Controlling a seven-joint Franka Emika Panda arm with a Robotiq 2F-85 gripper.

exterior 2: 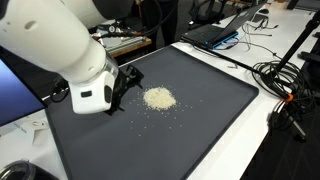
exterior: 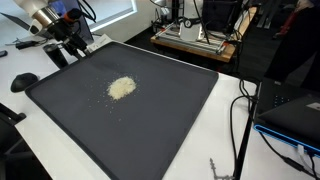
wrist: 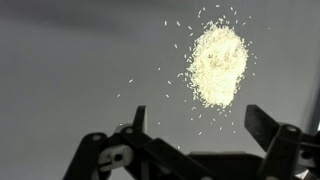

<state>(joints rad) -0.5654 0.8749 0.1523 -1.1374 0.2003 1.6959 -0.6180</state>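
Table point(exterior: 215, 135): white, bore the mat.
Mat point(exterior: 160, 120): dark, flat, covered most of the table.
Arm point(exterior 2: 55, 40): white, leaned over the mat's far left corner in an exterior view.
Gripper point(exterior: 62, 50): fingers point(wrist: 258, 122) spread wide, nothing between them, above bare mat.
Pile point(exterior: 122, 88): pale grains, possibly rice, near the mat's middle, apart from the gripper.
Stray grains point(wrist: 183, 72): scattered around the pile.

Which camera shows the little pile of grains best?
The wrist view: the pile of grains is close and big, with single scattered grains visible. In both exterior views it is just a small pale heap on the dark mat.
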